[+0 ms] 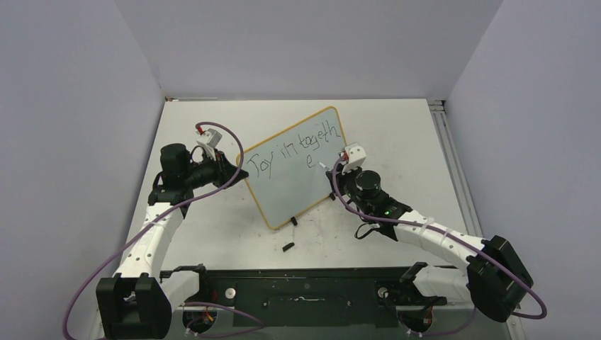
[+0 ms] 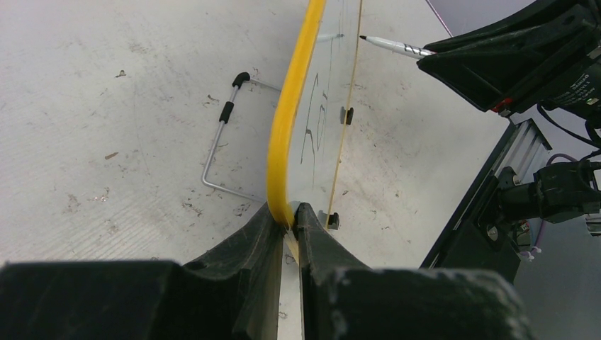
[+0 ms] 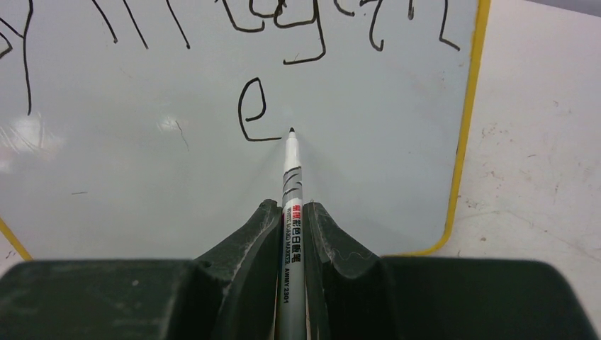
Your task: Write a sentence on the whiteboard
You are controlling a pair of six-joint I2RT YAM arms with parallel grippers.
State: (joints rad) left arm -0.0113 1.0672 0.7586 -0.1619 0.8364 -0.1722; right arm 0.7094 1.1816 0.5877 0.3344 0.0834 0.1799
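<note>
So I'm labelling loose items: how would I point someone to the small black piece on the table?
Find the yellow-framed whiteboard mid-table. Below its lower edge in the top view lies a short black stub. Unlike the board's clip feet, it lies loose on the tabletop.

Scuffed white table (image 1: 397,134); whiteboard (image 1: 283,190) propped on it; small black piece (image 1: 287,247) nearby.

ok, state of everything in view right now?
whiteboard, standing on its lower edge, partly written on
sentence, unfinished: second line only "e"
marker, uncapped, tip just right of the "e"
left gripper, shut on whiteboard frame
right gripper, shut on marker
</note>
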